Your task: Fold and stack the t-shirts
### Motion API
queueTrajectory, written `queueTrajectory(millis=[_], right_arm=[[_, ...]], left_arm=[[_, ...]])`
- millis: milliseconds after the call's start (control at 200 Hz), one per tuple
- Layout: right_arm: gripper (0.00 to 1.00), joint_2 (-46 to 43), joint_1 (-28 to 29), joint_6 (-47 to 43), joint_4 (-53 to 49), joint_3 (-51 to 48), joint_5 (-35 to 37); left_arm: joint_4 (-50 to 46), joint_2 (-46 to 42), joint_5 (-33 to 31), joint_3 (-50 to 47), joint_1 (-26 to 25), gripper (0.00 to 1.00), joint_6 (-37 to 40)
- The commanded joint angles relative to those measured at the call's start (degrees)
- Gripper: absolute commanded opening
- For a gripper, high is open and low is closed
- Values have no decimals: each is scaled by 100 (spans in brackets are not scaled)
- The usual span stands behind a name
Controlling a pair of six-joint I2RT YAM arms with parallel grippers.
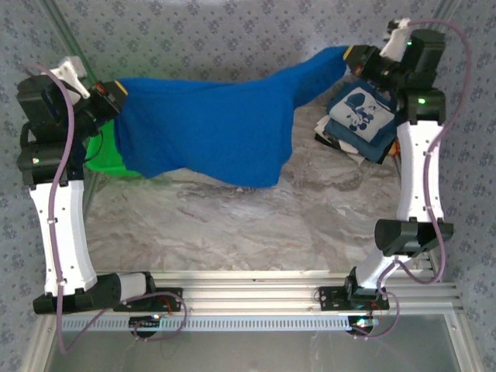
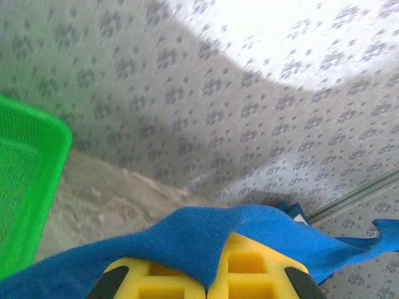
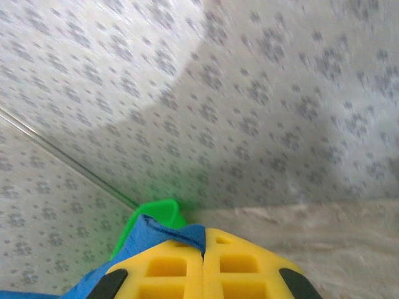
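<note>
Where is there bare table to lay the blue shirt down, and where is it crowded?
Bare table spans the middle, from below the held blue t-shirt to the near rail. Crowded: the green basket at far left, and the folded stack topped by a navy tee at far right.

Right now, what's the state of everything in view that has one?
left end effector: shut on royal-blue t-shirt
right end effector: shut on royal-blue t-shirt
royal-blue t-shirt: unfolded, hanging stretched between both end effectors
navy t-shirt: folded, on top of the pile at right
green basket: upright, partly hidden behind the royal-blue t-shirt
</note>
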Motion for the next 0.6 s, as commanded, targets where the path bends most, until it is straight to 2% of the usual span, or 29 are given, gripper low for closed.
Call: queueTrajectory(millis=[0, 215, 410, 595], right_arm=[[0, -318, -258, 323, 395, 369, -312], [0, -798, -620, 565, 459, 408, -652], [0, -1247, -769, 565, 476, 189, -736], [0, -1287, -1010, 915, 694, 455, -883]], left_arm=[[247, 59, 72, 620, 55, 0, 514], [256, 0, 170, 761, 54, 0, 641], [898, -339, 292, 306, 57, 0, 477], [1365, -445, 547, 301, -15, 0, 236]])
